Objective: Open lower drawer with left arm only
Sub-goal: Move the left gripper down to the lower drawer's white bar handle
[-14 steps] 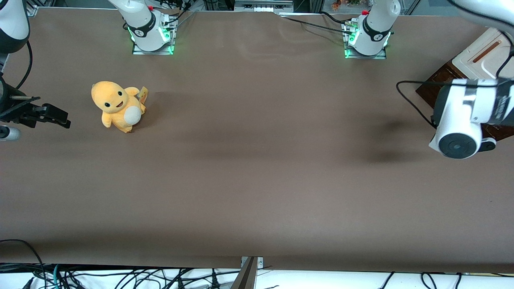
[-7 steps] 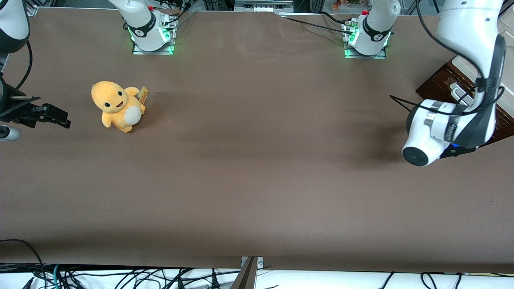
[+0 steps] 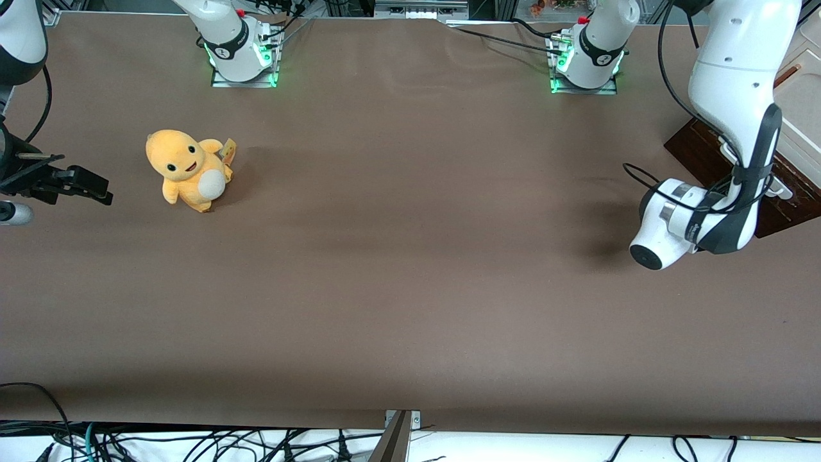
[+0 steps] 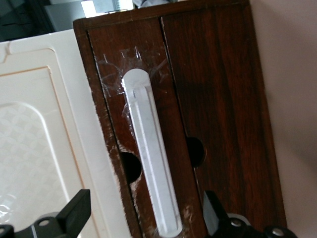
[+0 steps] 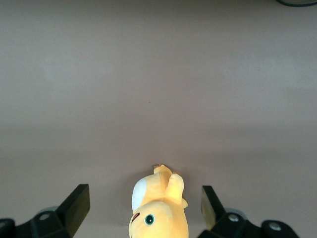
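The lower drawer shows a dark-brown wooden front with a long white bar handle along it. It lies beside the cream cabinet top. My gripper is open. Its black fingers straddle one end of the handle without touching it, one over the cream top and one over a second dark panel. In the front view the left arm bends down over the dark drawer at the working arm's end of the table. The arm's wrist hides the gripper there.
An orange plush toy stands on the brown table toward the parked arm's end. Two white arms on green-lit bases stand along the table's edge farthest from the front camera. The cream cabinet top reaches the frame's edge.
The left arm has swung down over the cabinet. Its wrist has shifted toward the parked arm's end and slightly nearer the front camera. The plush toy has not moved.
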Motion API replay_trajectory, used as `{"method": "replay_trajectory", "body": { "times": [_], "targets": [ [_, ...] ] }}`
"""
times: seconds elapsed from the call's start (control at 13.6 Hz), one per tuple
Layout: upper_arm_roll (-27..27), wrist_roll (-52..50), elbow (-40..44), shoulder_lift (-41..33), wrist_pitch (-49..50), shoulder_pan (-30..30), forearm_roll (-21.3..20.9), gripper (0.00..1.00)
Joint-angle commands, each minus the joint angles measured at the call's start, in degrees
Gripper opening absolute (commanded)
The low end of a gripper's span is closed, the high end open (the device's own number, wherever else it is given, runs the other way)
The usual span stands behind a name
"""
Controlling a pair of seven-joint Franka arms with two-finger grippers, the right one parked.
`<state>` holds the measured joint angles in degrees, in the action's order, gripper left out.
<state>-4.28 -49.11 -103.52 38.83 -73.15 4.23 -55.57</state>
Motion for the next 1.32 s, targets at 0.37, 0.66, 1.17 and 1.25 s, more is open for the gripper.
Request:
{"method": "replay_trajectory", "body": {
  "times": [0.37,0.66,1.17,1.25],
  "targets": [
    [-0.29,-4.51,-3.88,0.19,0.11,3.24,-5.42,0.76],
    [-0.47,-3.27,-4.06,0.19,0.02,4.12,-4.81,0.53],
    [-0.47,-4.32,-3.97,0.28,0.29,3.95,-4.54,0.48],
    [-0.47,-4.94,-3.97,0.28,0.29,3.95,-4.54,0.48]
  ]
}}
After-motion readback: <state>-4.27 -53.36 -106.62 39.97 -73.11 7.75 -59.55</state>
